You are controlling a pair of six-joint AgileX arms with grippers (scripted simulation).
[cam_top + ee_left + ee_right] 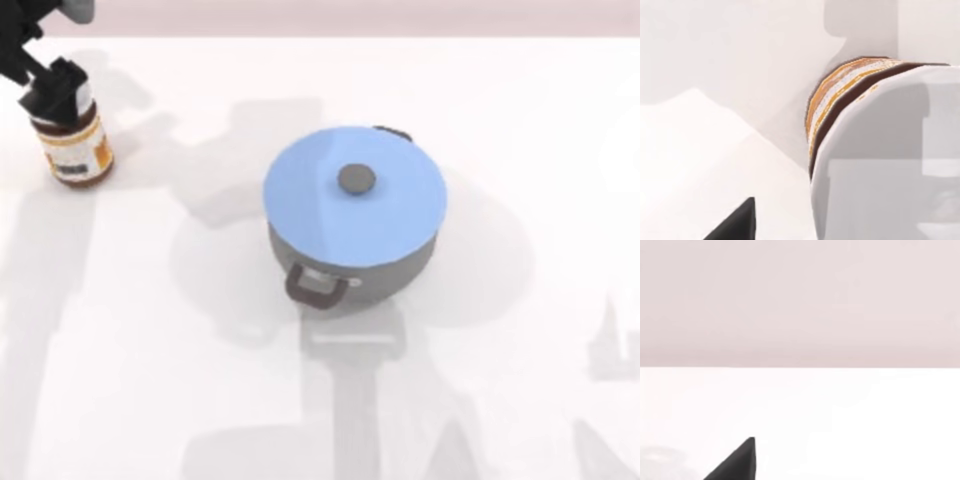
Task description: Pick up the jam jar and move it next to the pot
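The jam jar stands at the table's far left, with dark brown contents and an orange-and-white label. My left gripper hangs right over its top, open, and hides the lid in the top view. In the left wrist view the white lid looms close, with a gap between it and the one dark fingertip that shows. The pot, dark grey with a light blue lid and a grey knob, sits mid-table, well to the right of the jar. My right arm is parked outside the top view.
The white table stretches bare between jar and pot. One brown pot handle sticks out toward the front, another toward the back. The right wrist view shows only one dark fingertip, set well off the middle, over table and a pale wall.
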